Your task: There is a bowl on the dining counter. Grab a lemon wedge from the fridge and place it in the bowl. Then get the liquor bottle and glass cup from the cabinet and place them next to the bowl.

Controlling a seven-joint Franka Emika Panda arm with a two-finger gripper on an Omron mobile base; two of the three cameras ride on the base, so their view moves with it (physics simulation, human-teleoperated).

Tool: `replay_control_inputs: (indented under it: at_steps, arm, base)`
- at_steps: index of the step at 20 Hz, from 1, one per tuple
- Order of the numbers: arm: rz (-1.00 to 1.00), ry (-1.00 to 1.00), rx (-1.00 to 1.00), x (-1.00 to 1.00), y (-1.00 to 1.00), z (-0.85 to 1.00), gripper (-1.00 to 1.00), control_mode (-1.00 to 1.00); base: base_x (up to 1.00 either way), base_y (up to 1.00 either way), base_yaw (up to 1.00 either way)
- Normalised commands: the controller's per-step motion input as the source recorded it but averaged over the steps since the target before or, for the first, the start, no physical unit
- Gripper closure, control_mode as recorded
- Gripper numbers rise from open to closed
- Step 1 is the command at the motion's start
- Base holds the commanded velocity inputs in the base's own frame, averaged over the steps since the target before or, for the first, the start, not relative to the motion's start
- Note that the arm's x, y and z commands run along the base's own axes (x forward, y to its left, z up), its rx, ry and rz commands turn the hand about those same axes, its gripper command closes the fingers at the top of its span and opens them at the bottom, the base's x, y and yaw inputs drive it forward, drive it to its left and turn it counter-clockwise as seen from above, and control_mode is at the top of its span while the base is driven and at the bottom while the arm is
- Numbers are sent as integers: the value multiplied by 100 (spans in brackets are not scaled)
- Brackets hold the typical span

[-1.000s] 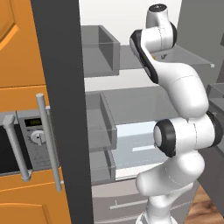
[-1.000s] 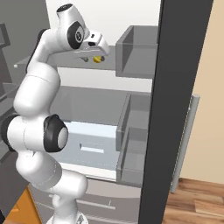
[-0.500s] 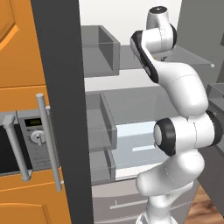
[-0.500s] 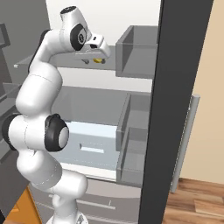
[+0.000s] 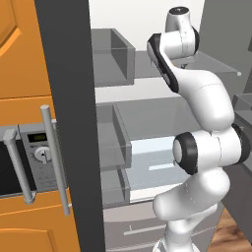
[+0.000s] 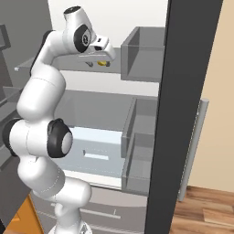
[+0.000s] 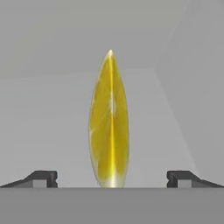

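Gripper [image 7: 111, 178]: I've eased it closer, jaws spread wide.
Lemon wedge [image 7: 109, 122]: centred between fingertips, ungrasped; closing comes next.

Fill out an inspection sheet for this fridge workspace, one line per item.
Surface: glass upper fridge shelf, grey and flat, carrying the wedge.
Job's things: lemon wedge lies on that shelf, centred between the fingertips in the hand view; bowl, bottle and cup nothing seen.
Clutter: nothing seen on the shelves; empty-looking grey door bins and a pale crisper drawer below.
Grippers: gripper open, fingers wide on either side of the wedge, not closed on it.
Cables: nothing seen.
Surroundings: open fridge door at left with a bar handle, orange cabinetry holding a microwave, wood floor at lower right.
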Motion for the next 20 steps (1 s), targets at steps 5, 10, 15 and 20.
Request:
replay_control_inputs:
  at_steps: [5,10,15,20]
  arm:
    - [0,-1,0,-11,0,0,-100,-100]
    - [0,0,0,0,0,3,-100,-100]
    - [0,0,0,0,0,15,-100,-100]
    - [0,0,0,2,0,11,-100,-100]
  base:
    - [0,0,0]
    - [0,0,0]
    - [0,0,0]
    - [0,0,0]
